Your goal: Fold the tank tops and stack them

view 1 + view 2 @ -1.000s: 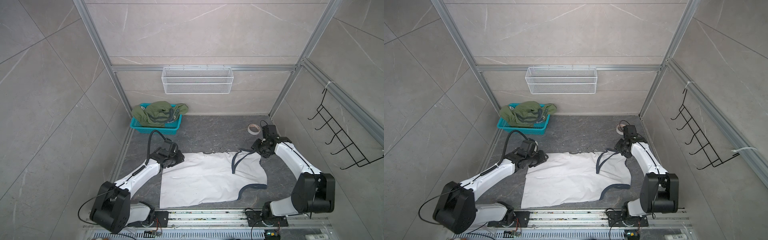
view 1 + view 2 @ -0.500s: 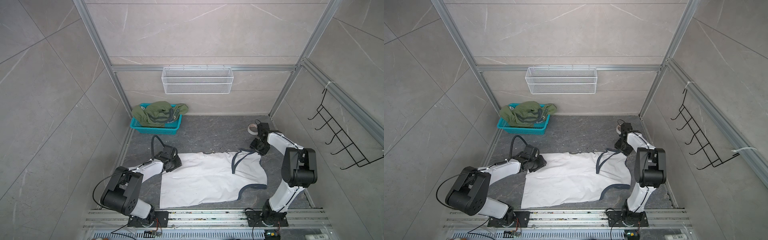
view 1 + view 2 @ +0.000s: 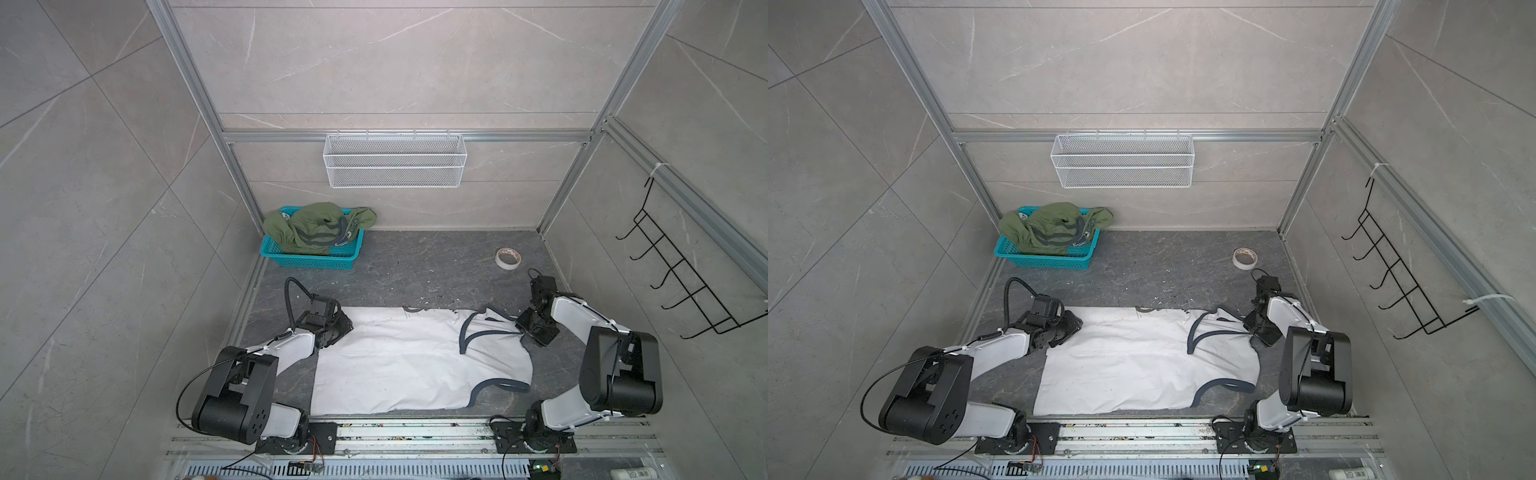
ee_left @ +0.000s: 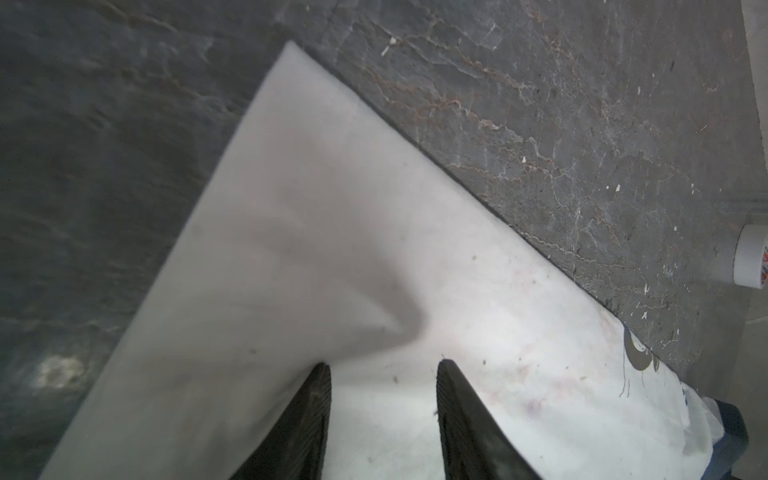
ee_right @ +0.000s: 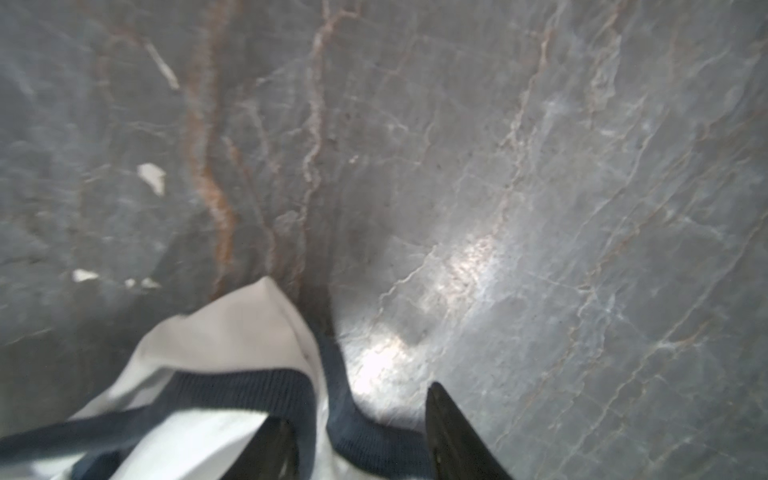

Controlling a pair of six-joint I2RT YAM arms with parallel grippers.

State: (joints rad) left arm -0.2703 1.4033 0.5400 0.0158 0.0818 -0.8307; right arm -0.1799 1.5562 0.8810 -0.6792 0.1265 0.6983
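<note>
Basket (image 3: 309,262) rear left, tape roll (image 3: 508,258) rear right, tank top (image 3: 399,361) front

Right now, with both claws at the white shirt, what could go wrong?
The right gripper straddles only the navy-trimmed strap of the white tank top, so it might slip out or lift one layer. A wrinkle sits ahead of the left gripper, so the fold may come out crooked. The tape roll near the right arm could be knocked.
</note>
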